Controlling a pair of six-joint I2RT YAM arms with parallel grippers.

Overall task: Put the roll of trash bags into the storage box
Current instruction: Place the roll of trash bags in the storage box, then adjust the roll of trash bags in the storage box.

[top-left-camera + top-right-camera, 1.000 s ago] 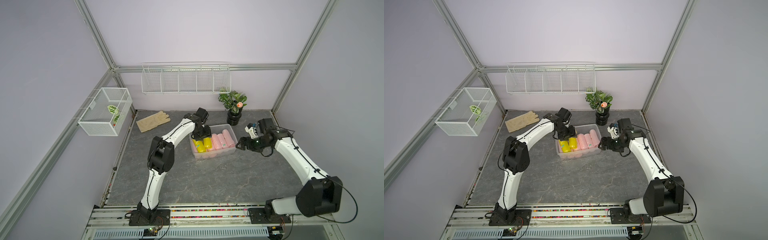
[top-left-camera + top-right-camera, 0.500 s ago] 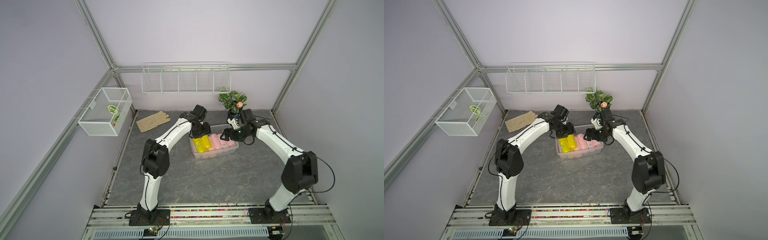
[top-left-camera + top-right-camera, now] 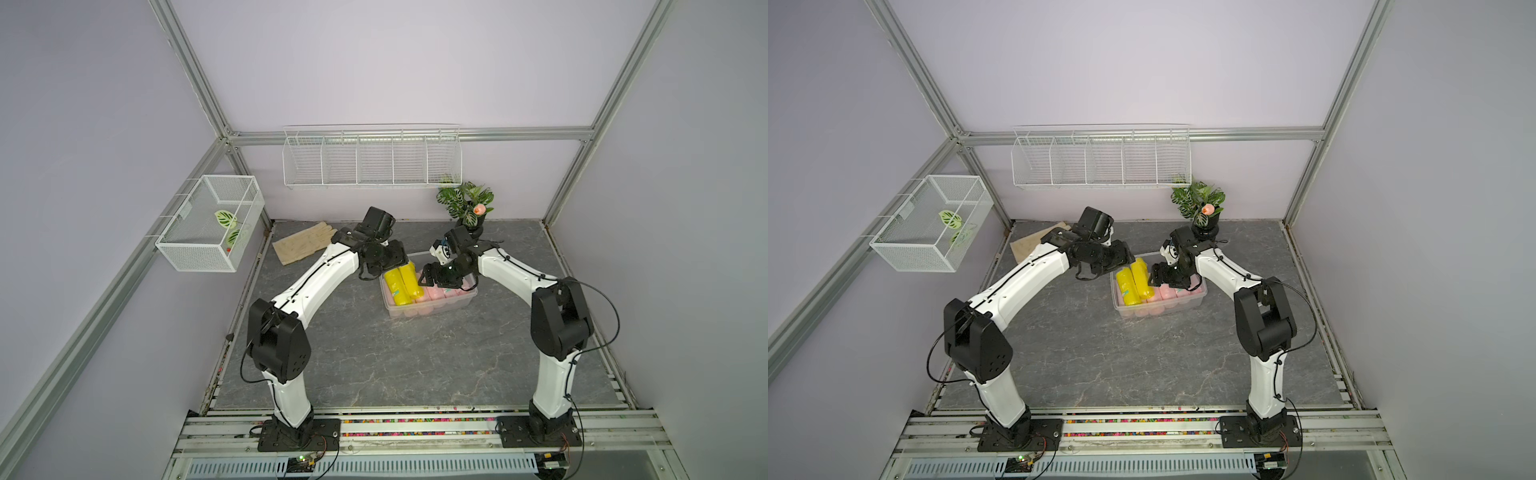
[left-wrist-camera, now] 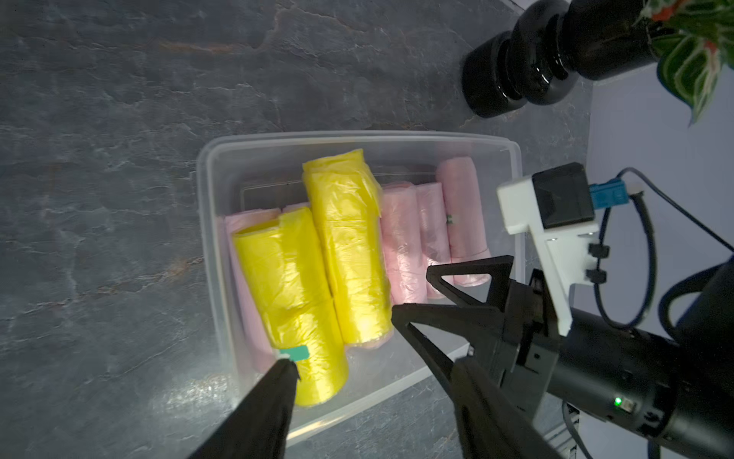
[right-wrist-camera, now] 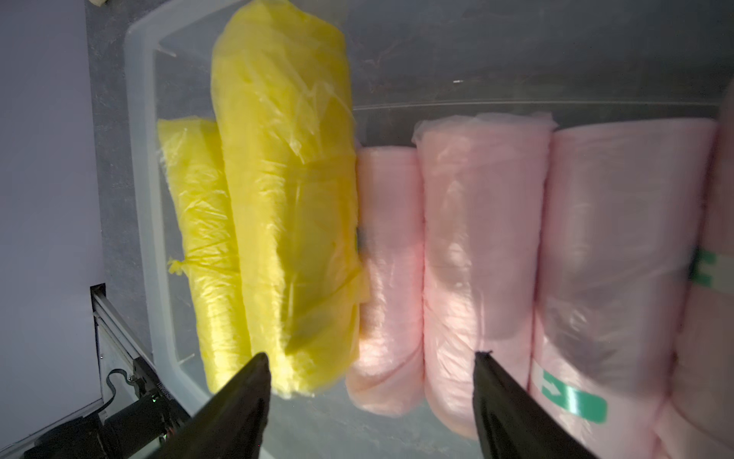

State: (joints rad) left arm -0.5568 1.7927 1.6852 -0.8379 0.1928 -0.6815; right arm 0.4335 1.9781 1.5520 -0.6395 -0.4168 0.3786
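Observation:
The clear storage box (image 3: 432, 309) (image 3: 1163, 311) stands mid-table, holding several pink rolls (image 5: 476, 238) and two yellow rolls of trash bags (image 3: 405, 282) (image 3: 1133, 284). The bigger yellow roll (image 5: 286, 179) (image 4: 349, 246) lies tilted on top of the others. My left gripper (image 4: 373, 363) (image 3: 397, 262) hovers open at the box's far-left end, one fingertip (image 4: 288, 365) by the other yellow roll's teal label (image 4: 296, 353). My right gripper (image 5: 371, 356) (image 3: 428, 279) hangs open over the box. Between its fingers lie the ends of the big yellow roll and of a pink one, neither gripped.
A potted plant in a black vase (image 3: 467, 208) (image 4: 524, 59) stands just behind the box. A beige glove (image 3: 303, 247) lies at the back left. A wire-mesh basket (image 3: 208, 224) hangs on the left wall and a long wire rack (image 3: 372, 160) on the back wall.
My right gripper has swung left from beside the box to over the rolls, and its jaws have narrowed. The left gripper has stayed by the yellow rolls, drawing back slightly.

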